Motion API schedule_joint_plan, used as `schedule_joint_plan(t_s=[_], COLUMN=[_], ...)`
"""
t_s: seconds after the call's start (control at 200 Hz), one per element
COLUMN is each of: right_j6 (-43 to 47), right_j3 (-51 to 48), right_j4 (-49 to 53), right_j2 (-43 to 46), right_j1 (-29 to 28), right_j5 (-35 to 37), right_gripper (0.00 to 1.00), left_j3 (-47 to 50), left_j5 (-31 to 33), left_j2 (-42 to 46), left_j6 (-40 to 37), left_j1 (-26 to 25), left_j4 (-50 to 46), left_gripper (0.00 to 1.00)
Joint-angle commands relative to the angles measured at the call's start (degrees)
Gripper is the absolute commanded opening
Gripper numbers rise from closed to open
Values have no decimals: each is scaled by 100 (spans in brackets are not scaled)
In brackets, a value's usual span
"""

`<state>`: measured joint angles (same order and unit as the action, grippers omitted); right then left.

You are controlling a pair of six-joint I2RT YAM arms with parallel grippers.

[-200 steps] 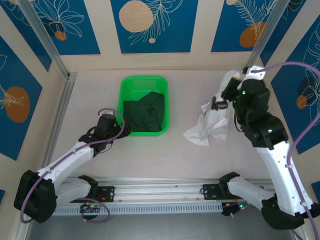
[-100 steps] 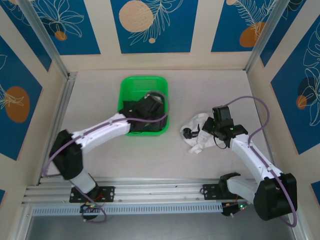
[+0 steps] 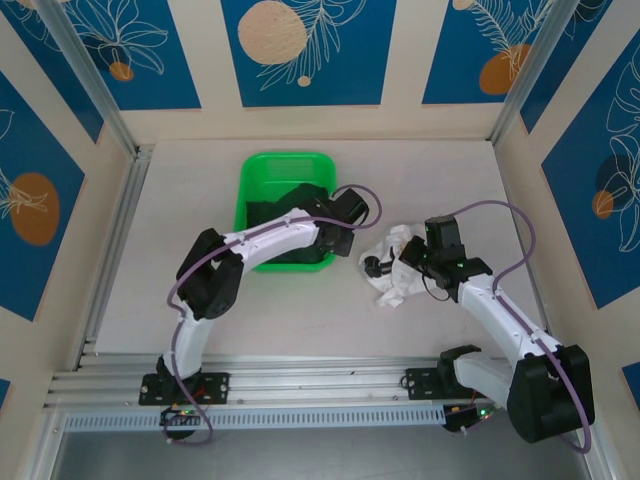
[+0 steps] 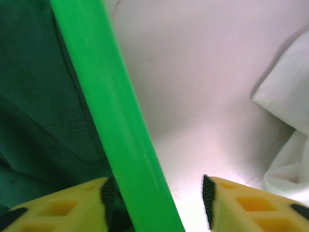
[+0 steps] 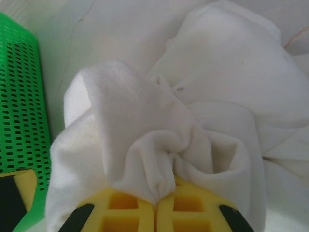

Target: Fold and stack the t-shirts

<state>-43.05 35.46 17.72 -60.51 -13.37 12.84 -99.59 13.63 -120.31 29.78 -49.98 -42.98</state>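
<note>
The white t-shirt lies crumpled on the table right of the green tray. My right gripper is shut on a bunched fold of it, and in the right wrist view the cloth wells up from between the closed right gripper. The dark green t-shirt sits rumpled inside the tray. My left gripper is open and straddles the tray's right rim: one finger is on the dark green t-shirt side, the other over bare table near the white t-shirt.
The left arm reaches across the tray from the left. The tray's perforated wall stands close to the right gripper's left. An aluminium rail borders the table on the left, and patterned walls close in the back and sides.
The left arm swung from the tray's left across to its right rim, and its jaws narrowed. The right arm came down from a raised hold and set the white t-shirt on the table.
</note>
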Motion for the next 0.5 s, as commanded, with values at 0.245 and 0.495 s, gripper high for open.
schedule_joint_plan(t_s=[0.245,0.495], right_j6=[-139,-195], right_j3=[-118,-178], right_j4=[-75,-182], right_j2=[136,121], right_j1=[-71,-117], right_j5=[-186,-216], right_gripper=[4,4], left_j3=[1119,1926], left_j5=[173,247], left_j2=[1044,1739], left_j6=[-271,-924], left_j1=[1093,2401], left_j4=[-6,240], left_gripper=[25,21])
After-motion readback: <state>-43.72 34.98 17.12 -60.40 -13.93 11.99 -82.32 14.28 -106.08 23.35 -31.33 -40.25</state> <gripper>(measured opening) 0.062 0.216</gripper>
